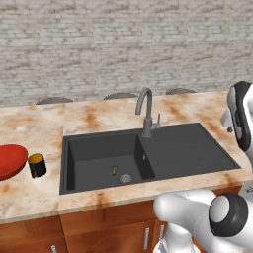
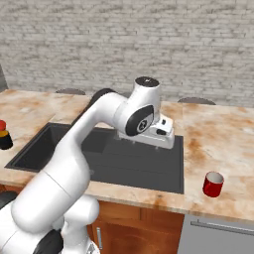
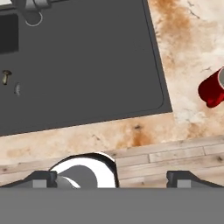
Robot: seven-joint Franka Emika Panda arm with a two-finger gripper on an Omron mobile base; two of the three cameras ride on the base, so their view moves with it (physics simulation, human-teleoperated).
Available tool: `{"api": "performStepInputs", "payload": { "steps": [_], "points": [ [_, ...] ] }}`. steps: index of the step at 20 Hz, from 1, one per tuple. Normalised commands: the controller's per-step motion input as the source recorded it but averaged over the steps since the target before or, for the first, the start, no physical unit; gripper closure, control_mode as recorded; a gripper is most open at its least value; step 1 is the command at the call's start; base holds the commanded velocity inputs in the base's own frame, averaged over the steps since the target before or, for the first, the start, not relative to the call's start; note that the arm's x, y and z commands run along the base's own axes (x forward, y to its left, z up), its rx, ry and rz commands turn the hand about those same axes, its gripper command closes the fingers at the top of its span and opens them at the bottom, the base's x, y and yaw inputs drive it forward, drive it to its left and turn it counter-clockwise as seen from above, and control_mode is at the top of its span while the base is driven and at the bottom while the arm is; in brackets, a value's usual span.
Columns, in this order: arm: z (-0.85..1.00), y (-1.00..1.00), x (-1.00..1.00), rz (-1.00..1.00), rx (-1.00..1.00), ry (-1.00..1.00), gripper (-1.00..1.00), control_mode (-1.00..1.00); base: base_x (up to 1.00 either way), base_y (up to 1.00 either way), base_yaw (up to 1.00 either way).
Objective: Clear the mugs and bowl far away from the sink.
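The red mug (image 2: 213, 184) stands upright on the marble counter right of the sink (image 2: 124, 161), near the front edge; in the hand view the red mug (image 3: 212, 89) is cut by the right edge. The black mug (image 1: 37, 165) with its yellow inside stands left of the sink (image 1: 99, 160), right beside the wide red bowl (image 1: 10, 160). At the left edge of the right base view the black mug (image 2: 4, 140) shows again. My gripper (image 2: 158, 133) hangs above the sink's drainboard, pointing down. Its fingertips (image 3: 43, 178) are wide apart: the gripper (image 3: 112, 178) is open and holds nothing.
A curved grey faucet (image 1: 146, 113) rises behind the basin. The round drain (image 1: 125, 177) sits in the basin floor. A brick wall backs the counter (image 2: 223, 134). Wooden cabinet fronts (image 1: 113, 232) run below the counter's front edge.
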Motion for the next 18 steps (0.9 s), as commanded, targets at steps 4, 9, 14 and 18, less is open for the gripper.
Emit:
{"api": "performStepInputs", "payload": {
  "steps": [4,9,14,18],
  "points": [
    [-0.21,-0.92,-0.17,-0.14,0.00,0.00,-1.00,-1.00,0.00,0.00,0.00],
    [-0.53,-0.68,-0.07,-0.22,0.00,0.04,-1.00,-1.00,0.00,0.00,0.00],
    [-0.18,-0.32,0.00,-0.06,0.00,-0.01,-1.00,-1.00,0.00,0.00,0.00],
    [-0.16,-0.31,0.00,-0.01,0.01,0.00,-1.00,-1.00,0.00,0.00,0.00]
  ]
}}
